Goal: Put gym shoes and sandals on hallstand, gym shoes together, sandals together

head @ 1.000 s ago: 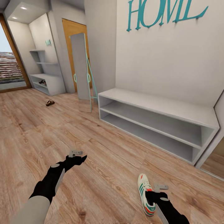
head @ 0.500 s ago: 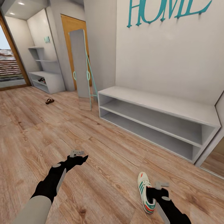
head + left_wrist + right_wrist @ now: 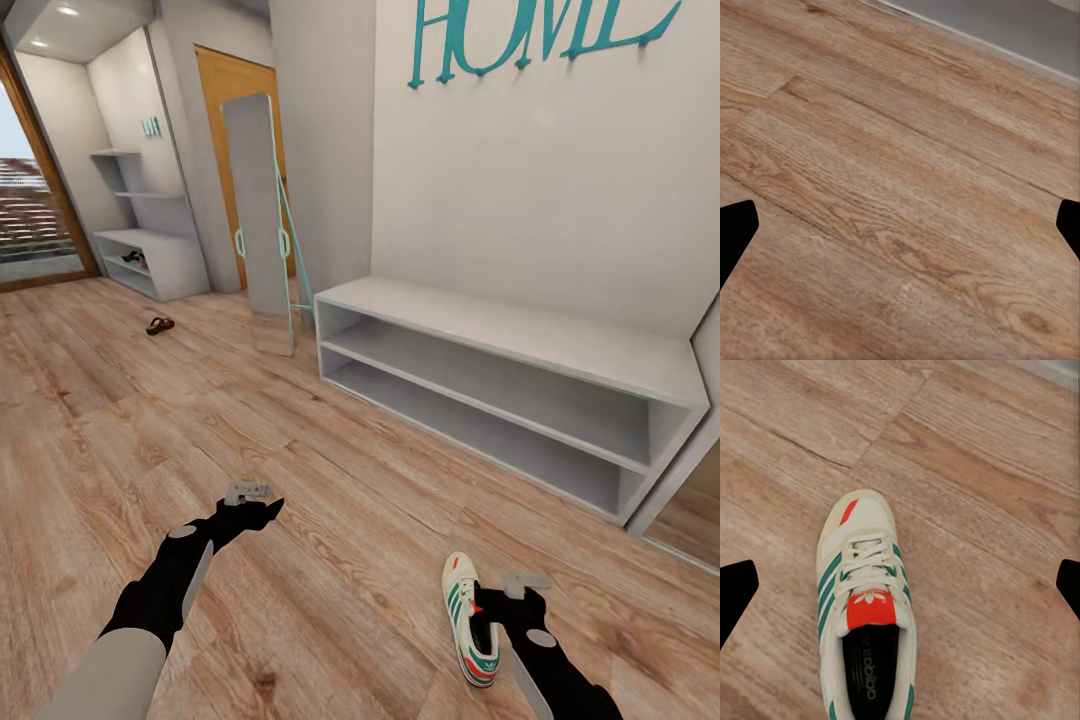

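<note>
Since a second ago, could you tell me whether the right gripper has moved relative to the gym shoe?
Yes. The right gripper has shifted slightly toward the gym shoe's toe, along its right side, while the shoe lies on the floor.

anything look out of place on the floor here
Yes. One gym shoe lies alone on the corridor floor under the open right gripper, upright, no partner beside it. Farther off, a single sandal sits on the planks near the hallstand. Nothing looks damaged.
</note>
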You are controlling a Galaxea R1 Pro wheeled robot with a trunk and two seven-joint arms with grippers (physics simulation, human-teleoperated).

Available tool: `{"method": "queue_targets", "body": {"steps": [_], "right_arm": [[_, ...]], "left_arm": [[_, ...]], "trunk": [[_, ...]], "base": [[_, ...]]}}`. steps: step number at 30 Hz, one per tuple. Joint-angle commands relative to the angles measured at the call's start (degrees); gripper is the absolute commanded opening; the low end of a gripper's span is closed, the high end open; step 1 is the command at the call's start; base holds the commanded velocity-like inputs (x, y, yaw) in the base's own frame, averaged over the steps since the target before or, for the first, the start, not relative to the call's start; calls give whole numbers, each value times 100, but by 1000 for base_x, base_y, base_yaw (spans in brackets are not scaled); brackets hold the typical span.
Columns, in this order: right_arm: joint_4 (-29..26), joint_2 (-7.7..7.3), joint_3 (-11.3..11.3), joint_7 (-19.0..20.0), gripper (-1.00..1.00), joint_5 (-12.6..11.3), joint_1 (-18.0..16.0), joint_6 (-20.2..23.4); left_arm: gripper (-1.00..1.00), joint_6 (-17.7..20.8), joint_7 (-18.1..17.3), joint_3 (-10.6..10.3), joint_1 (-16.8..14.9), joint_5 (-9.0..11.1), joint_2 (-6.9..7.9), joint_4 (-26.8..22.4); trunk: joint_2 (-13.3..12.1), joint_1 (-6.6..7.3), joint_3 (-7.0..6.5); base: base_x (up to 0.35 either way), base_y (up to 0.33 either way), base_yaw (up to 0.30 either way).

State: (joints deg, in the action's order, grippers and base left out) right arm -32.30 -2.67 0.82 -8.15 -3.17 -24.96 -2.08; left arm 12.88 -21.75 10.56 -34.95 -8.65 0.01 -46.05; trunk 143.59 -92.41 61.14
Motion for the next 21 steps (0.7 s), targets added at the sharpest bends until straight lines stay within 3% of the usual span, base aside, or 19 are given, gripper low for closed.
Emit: {"method": "queue_targets", "body": {"steps": [1,5,21], "right_arm": [[3,-2,10,-13,100,-34,-4,-27],[12,-4,14,-12,100,-34,-1,-43],[28,-15,20,4,100,-35,0,-62]], "left_arm": [[100,21,-48,26,-5,-58,-4,-9],[100,24,-48,26,-9,-58,-2,-9],[100,30,-48,34,4,-52,-1,-120]], "trunk": [[2,1,5],[2,1,5],[23,-40,402]], "base": [[0,0,0],[0,0,0],[0,0,0]]}}
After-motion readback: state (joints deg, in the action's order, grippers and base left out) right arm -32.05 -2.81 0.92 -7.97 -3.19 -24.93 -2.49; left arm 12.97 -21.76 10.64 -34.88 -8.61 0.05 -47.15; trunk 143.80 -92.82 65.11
